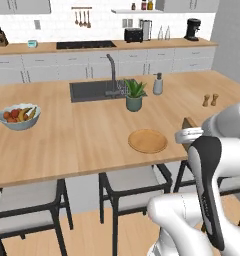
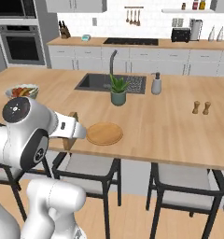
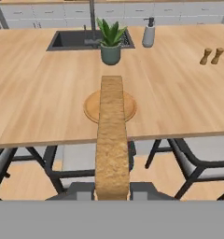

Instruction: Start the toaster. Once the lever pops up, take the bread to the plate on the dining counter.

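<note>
Toast slice carried edge-on toward the wooden plate.

Your bread (image 3: 112, 140) sits clamped in the closed claw (image 3: 112, 190), held upright at the near edge of the dining worktop (image 3: 39, 102), just short of the plate (image 3: 91, 106). Carry it forward over the plate's middle, tip it flat and low, then release.

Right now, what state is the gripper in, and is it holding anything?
Gripper: closed on the bread, held edge-on short of the plate.
</note>
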